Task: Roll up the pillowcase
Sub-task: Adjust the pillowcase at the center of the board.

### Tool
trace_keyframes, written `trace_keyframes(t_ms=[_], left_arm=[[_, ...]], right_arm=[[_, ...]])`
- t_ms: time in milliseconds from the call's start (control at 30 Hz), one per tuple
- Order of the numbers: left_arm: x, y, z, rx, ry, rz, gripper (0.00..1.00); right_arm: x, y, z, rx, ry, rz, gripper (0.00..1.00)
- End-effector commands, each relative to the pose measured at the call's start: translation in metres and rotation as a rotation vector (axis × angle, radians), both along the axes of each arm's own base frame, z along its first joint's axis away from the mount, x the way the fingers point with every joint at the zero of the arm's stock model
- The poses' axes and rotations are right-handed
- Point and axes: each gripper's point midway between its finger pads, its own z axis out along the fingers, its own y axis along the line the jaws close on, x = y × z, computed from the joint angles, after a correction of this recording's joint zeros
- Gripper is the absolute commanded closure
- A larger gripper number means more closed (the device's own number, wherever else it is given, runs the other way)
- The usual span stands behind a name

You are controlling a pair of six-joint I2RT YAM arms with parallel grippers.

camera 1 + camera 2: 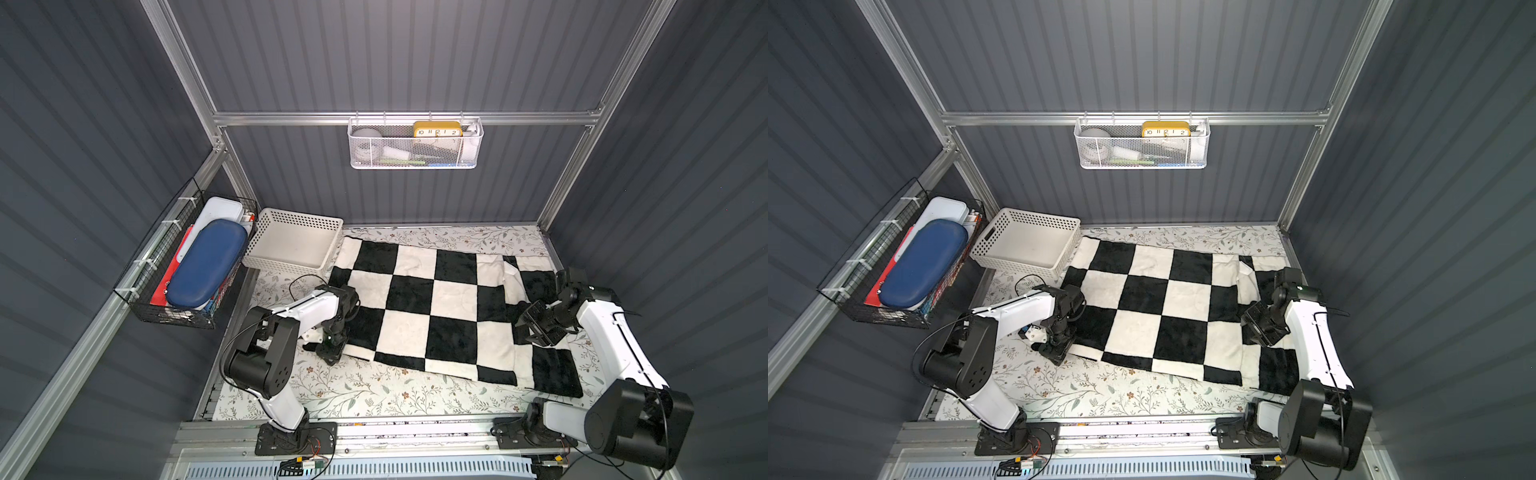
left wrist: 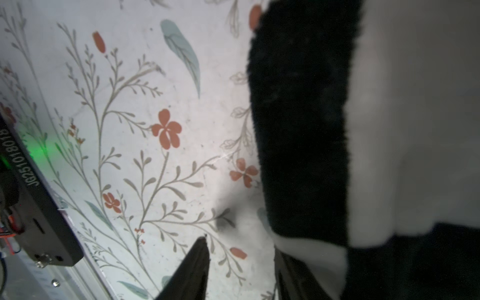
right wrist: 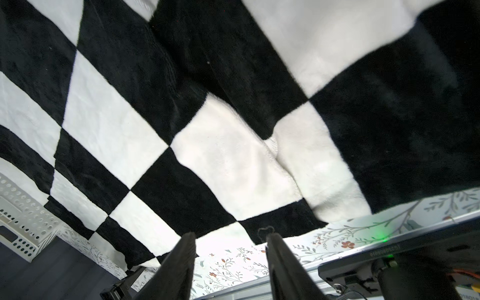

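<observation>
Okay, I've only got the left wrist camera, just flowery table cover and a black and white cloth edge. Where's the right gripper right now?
Observer: The right gripper hangs over the right part of the pillowcase, jaws apart with nothing between them.
Operator: Is any of it rolled yet?
Observer: No roll shows in both top views. It lies spread out, with one layer overlapping another along its right side.

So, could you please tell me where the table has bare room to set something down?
Widest: the floral covering between the pillowcase and the front rail. A narrow strip runs behind it, by the back wall. Crowded: the left side, with the left arm and white basket; the right arm overhangs its right end.
</observation>
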Motion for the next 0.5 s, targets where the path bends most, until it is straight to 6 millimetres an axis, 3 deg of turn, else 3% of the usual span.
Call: trace_keyframes(t_ms=[0,100,167,300,467], left_arm=[[0.018,-0.003,0.017,0.022,-0.089,-0.019,0.67],[0.02,-0.016,0.042,-0.012,-0.186,-0.074,0.7],[0.02,-0.019,0.049,-0.046,-0.218,-0.111,0.68],[0.004,-0.018,0.037,-0.036,-0.134,-0.045,0.57],[0.001,-0.021,0.02,-0.054,-0.107,-0.043,0.4]], right_arm=[[0.005,0.006,0.01,0.013,-0.028,0.039,0.52],[0.01,0.014,0.013,0.039,-0.045,0.064,0.52],[0.013,0.02,0.012,0.068,-0.055,0.08,0.52],[0.02,0.023,0.011,0.091,-0.071,0.087,0.51],[0.029,0.025,0.015,0.099,-0.082,0.106,0.51]])
